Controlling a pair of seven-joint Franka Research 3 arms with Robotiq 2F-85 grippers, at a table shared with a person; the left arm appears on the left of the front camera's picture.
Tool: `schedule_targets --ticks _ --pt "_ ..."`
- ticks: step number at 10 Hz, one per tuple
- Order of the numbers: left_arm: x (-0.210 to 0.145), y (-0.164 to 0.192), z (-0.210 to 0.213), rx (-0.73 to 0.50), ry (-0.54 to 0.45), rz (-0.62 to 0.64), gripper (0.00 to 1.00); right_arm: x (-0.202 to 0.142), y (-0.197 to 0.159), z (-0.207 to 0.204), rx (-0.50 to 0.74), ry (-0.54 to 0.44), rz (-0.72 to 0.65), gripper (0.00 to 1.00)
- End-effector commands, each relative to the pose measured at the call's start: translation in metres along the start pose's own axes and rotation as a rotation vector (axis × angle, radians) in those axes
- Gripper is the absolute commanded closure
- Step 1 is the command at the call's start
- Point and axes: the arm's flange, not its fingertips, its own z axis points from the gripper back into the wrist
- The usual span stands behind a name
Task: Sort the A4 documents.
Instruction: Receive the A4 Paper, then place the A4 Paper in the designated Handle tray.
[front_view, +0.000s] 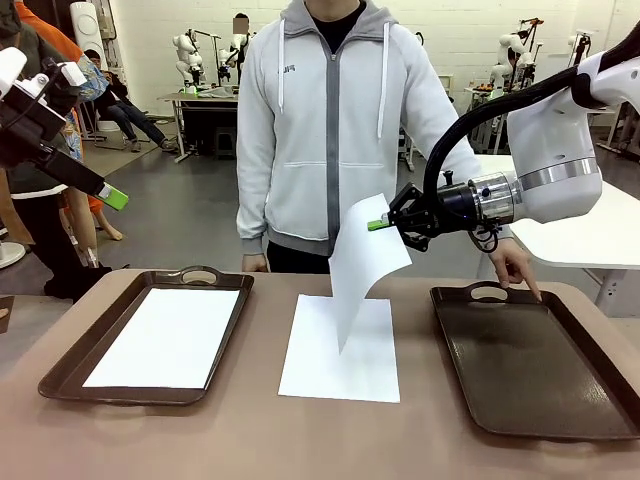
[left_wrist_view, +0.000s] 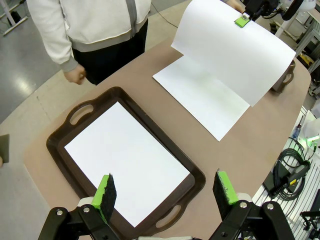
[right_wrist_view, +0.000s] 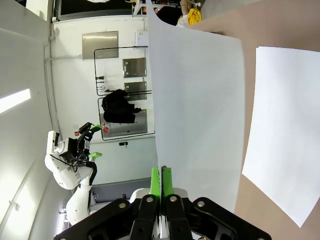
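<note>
The right end effector is pinched tight on a thin, curling white sheet, which hangs over mid-counter above a flat sheet. A third sheet lies in the glossy brown tray near the counter's left edge. The left end effector gapes wide, holding nothing.

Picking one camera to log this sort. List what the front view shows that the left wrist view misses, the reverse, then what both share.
Front view: the right tray, its bed bare, the person's hand touching a fingertip to its far rim. Left wrist view: the left gripper open above the left tray, black cables beside the table. Both: the trayed A4 sheet, the flat A4 sheet on the table, the lifted A4 sheet pinched in the shut right gripper.
</note>
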Motion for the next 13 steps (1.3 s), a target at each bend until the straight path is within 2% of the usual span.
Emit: schedule_targets --ticks 1,13 --pt "0.0007 0.0011 -0.001 0.0 -0.009 0.006 0.0 -0.0002 0.0003 -0.001 0.002 0.001 -0.005 1.0" --pt "0.0007 0.0011 -0.001 0.0 -0.009 0.006 0.0 -0.0002 0.0003 -0.001 0.002 0.001 -0.005 1.0"
